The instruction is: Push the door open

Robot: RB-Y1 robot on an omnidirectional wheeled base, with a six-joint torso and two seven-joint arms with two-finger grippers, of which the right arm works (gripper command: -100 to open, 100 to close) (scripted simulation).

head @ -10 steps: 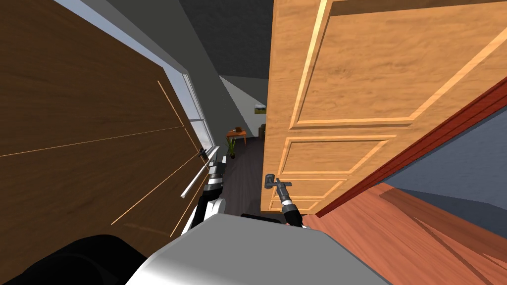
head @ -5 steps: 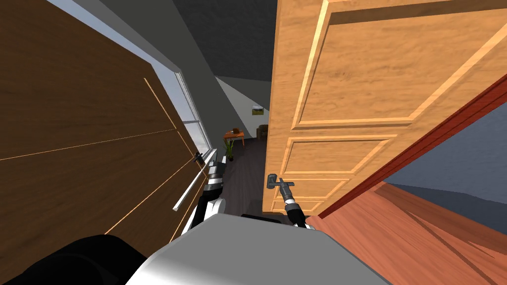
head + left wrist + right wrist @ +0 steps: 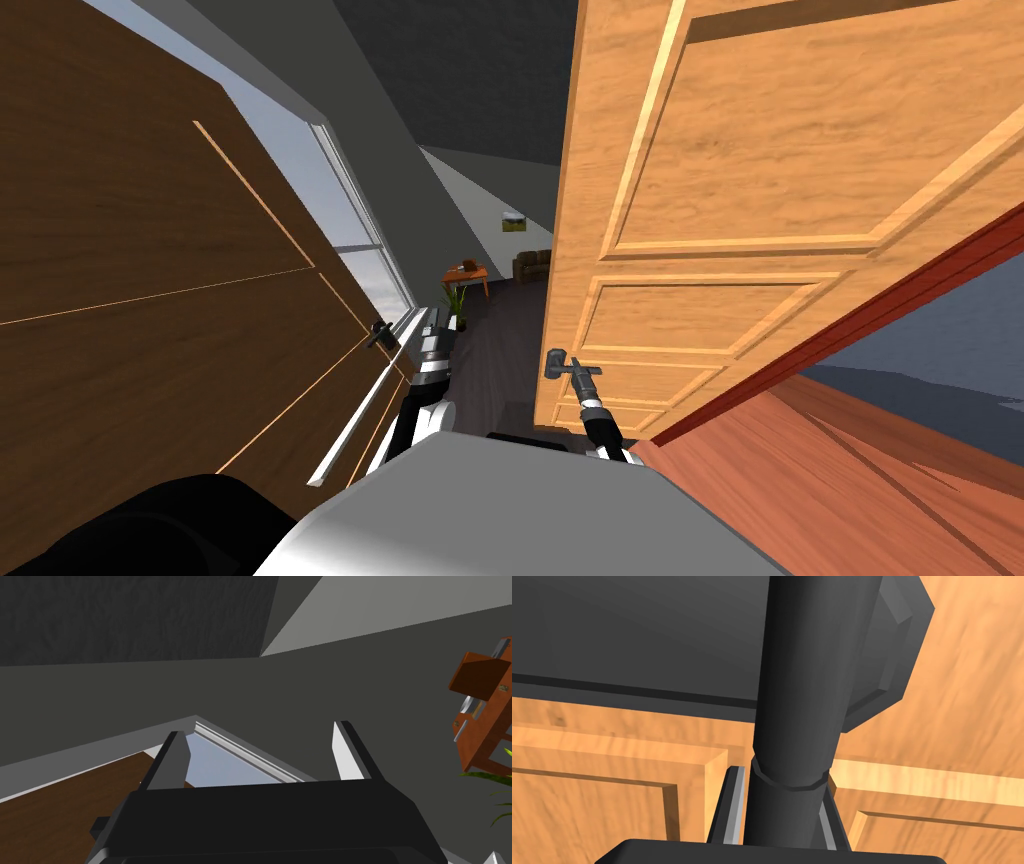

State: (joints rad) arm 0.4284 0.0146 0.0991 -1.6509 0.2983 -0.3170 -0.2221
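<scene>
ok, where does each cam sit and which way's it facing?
Head view: on the head, steeply down and forward; both forearms, light wood door at right.
Left wrist view: on the left hand, along open left jaws toward a grey wall, small table.
Right wrist view: on the right hand, facing the door; right jaws shut on its dark handle.
Shared by head and right wrist views: the handle.

**Door ajar, handle clamped**

The door point(image 3: 760, 170) is light orange wood with raised rectangular panels. It stands partly open, its free edge turned toward the gap. Its dark grey handle point(image 3: 555, 363), a round bar on an angular grey plate, sits near that edge, pinched between the right gripper's point(image 3: 781, 786) jaws.
</scene>
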